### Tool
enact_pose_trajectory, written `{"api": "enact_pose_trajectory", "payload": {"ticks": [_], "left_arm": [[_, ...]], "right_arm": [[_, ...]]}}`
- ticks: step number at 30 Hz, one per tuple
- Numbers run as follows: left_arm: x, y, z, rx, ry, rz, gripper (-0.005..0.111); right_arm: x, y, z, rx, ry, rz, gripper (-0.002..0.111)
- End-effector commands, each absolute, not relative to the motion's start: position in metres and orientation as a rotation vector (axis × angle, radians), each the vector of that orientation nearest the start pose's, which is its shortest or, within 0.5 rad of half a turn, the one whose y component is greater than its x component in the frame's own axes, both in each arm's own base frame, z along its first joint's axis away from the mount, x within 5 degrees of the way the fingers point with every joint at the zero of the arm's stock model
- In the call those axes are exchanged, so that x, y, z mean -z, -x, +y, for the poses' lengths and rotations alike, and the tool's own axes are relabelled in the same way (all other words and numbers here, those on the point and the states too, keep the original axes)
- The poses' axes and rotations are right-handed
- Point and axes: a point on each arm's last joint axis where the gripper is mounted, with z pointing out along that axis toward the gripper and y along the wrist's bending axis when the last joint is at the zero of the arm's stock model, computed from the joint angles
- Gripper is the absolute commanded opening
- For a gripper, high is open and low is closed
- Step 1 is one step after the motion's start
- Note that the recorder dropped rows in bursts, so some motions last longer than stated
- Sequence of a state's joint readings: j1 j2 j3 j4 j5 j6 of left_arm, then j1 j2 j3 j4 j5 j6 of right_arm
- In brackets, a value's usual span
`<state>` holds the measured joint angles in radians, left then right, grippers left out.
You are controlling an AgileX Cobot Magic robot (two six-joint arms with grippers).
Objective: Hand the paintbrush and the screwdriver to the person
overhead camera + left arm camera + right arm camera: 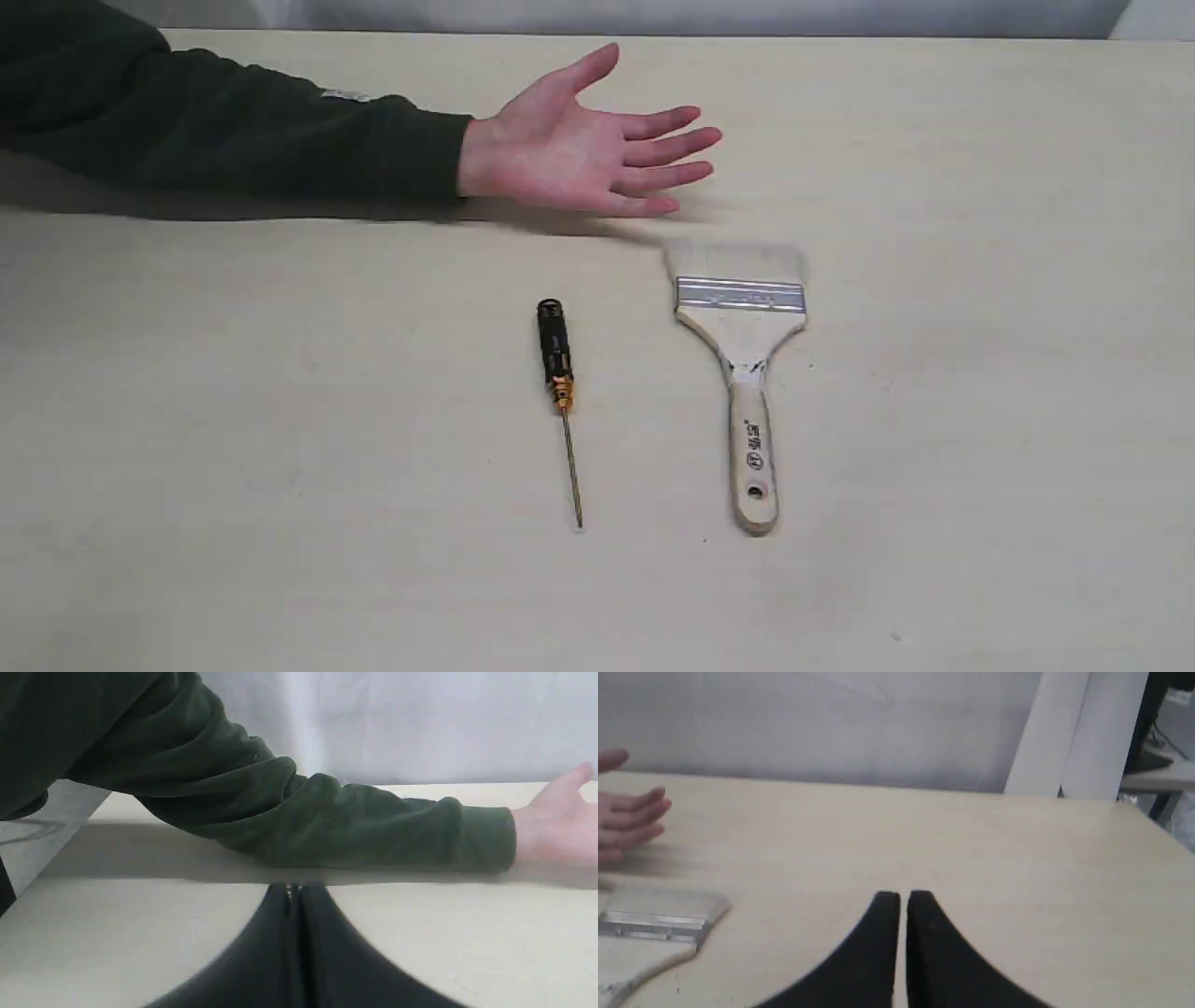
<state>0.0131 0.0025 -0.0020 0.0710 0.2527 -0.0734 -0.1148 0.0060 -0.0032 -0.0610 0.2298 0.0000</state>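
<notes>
The paintbrush [744,355] lies flat on the table, bristles toward the person, handle toward the front edge. Left of it lies the screwdriver [557,383], black handle pointing away, thin shaft pointing forward. The person's open hand [583,149] rests palm up behind both tools, dark green sleeve [224,131] stretching off to the left. Neither gripper shows in the exterior view. In the left wrist view my left gripper [294,889] is shut and empty, close to the sleeve [327,816]. My right gripper [899,896] is shut and empty, with the paintbrush head [654,924] off to one side.
The pale wooden table [980,420] carries only the two tools and the arm. A white wall panel [1073,732] and the table's corner [1157,821] appear in the right wrist view; the table's other edge [70,830] shows in the left wrist view.
</notes>
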Motion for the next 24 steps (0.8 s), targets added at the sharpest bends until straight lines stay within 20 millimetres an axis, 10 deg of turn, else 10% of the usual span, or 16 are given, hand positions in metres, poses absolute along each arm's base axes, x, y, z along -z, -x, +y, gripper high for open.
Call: {"api": "enact_pose_trajectory", "payload": {"ticks": [1,24], "left_arm": [[-0.191,-0.055,0.002,-0.018,0.029,1.732,0.0],[-0.191,-0.055,0.002,-0.016,0.03,1.733,0.0]], "right_arm": [[-0.204,-0.056,-0.007,0.143,-0.045,1.582,0.004],[-0.223,-0.055,-0.006,0.143,-0.03,1.379,0.004]]}}
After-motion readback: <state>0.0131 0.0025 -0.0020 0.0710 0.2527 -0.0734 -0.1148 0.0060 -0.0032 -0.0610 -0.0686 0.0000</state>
